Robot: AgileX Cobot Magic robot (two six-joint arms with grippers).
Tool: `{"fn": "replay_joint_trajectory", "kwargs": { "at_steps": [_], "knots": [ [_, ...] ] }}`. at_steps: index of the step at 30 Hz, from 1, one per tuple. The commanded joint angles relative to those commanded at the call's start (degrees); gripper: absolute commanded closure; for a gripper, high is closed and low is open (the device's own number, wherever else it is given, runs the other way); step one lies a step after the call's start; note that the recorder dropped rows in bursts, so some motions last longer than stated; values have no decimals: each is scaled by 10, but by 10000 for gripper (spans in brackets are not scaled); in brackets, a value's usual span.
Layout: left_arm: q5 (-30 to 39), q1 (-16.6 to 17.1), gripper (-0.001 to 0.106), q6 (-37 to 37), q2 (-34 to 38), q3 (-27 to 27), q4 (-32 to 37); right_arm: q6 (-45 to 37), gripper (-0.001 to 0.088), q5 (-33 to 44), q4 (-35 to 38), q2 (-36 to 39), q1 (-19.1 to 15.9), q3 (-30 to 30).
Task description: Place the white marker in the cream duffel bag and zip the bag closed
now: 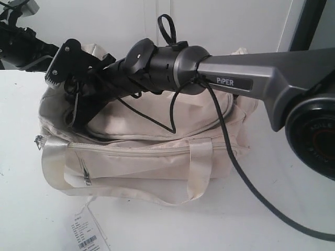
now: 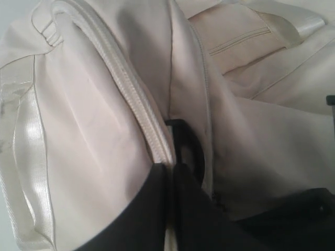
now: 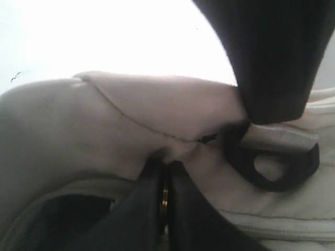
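Right gripper (image 3: 166, 172) clenched on zipper pull (image 3: 165, 196) at bag's (image 1: 157, 157) left-arm end. Zipper (image 2: 125, 89) runs toward right arm's side. Left gripper (image 2: 170, 175) pinches zipper.

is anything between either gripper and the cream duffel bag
nothing visible does: the left gripper is shut on the cream fabric duffel bag at a cream zipper, and the right gripper pinches its fabric beside a black ring buckle.

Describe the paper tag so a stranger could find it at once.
Start at the cream duffel bag on the white table. In front of its left end, a paper tag lies on the table. It alone carries printed lines and a barcode.
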Motion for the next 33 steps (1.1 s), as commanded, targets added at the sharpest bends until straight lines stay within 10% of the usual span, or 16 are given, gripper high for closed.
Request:
{"fn": "replay_joint_trajectory", "kwargs": {
  "at_steps": [33],
  "knots": [
    [-24,0,1053,-1,1,1,1,55,868,119,18,-69,2,0]
  ]
}}
